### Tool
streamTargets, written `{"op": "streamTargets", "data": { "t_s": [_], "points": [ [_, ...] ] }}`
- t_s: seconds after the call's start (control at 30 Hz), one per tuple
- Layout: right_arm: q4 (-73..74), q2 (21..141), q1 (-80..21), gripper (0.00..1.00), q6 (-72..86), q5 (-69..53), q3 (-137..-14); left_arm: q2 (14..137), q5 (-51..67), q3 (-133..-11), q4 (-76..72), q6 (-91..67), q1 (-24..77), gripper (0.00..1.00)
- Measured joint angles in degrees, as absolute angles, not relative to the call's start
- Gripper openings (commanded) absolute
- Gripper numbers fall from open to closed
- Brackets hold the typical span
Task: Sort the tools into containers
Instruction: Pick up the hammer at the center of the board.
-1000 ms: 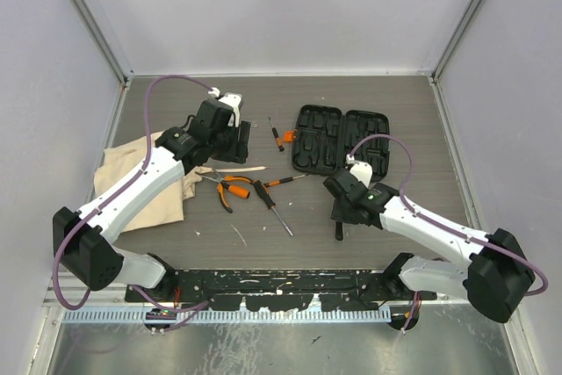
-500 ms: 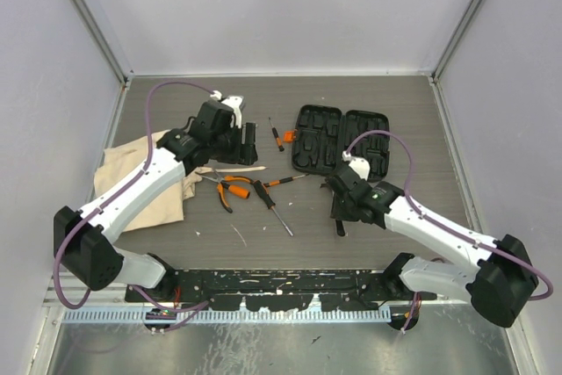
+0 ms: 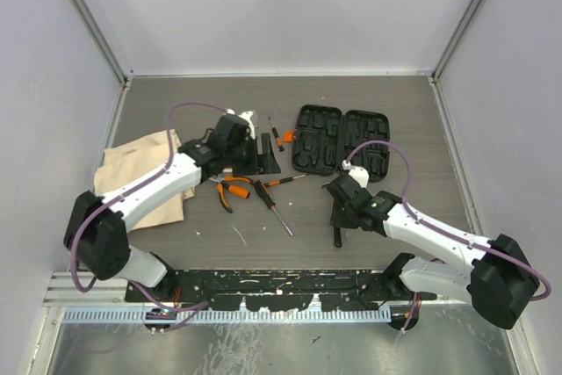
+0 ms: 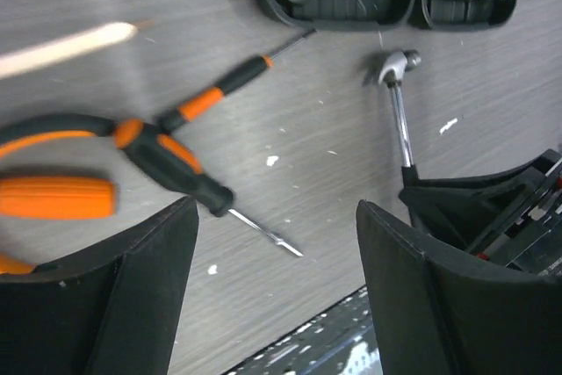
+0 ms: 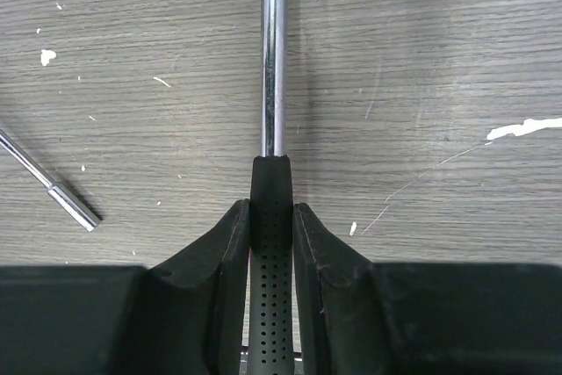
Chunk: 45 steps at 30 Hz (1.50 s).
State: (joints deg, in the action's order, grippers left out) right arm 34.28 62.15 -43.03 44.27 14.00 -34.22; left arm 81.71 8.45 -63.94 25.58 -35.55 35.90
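Top external view: the desk (image 3: 395, 103) carries a beige cloth bag (image 3: 132, 177) well left of the open black case (image 3: 338, 140). Left tool (image 3: 266, 150) sits just left of the case – jaws wide, nothing between. Right tool (image 5: 270, 208), on the near side of the case, clamps the hammer (image 5: 274, 85) handle. Pliers (image 3: 230, 189) and screwdrivers (image 3: 262, 192) lie near-left of the case.

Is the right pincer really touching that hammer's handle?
Touching. In the right wrist view, both fingers of the right pincer press against the sides of the hammer handle, with no gap.
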Motion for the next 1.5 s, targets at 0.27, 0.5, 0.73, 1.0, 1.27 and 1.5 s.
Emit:
{"op": "streamTargets", "data": {
  "t_s": [0.27,0.5,0.73,1.0,1.27,1.5],
  "points": [
    [30.3,56.2,-43.0,0.01,46.0,13.6,-29.2,93.3,8.2,-65.1,18.3,-48.0,47.3,0.68],
    [27.9,53.7,-43.0,0.01,47.3,13.3,-27.5,102.0,7.3,-70.6,14.0,-52.0,54.2,0.67],
    [26.8,52.1,-43.0,0.0,47.7,13.0,-26.2,108.2,6.1,-73.9,11.5,-53.4,57.6,0.64],
    [26.5,51.2,-43.0,0.01,47.7,12.8,-25.9,114.8,6.5,-75.3,8.2,-55.0,57.8,0.54],
    [26.3,50.2,-43.0,0.01,47.8,12.7,-25.8,117.0,8.0,-76.9,5.3,-56.3,58.1,0.22],
    [26.2,50.4,-43.0,0.01,48.4,12.9,-25.8,117.0,8.8,-77.2,3.4,-57.9,58.1,0.0]
  ]
}}
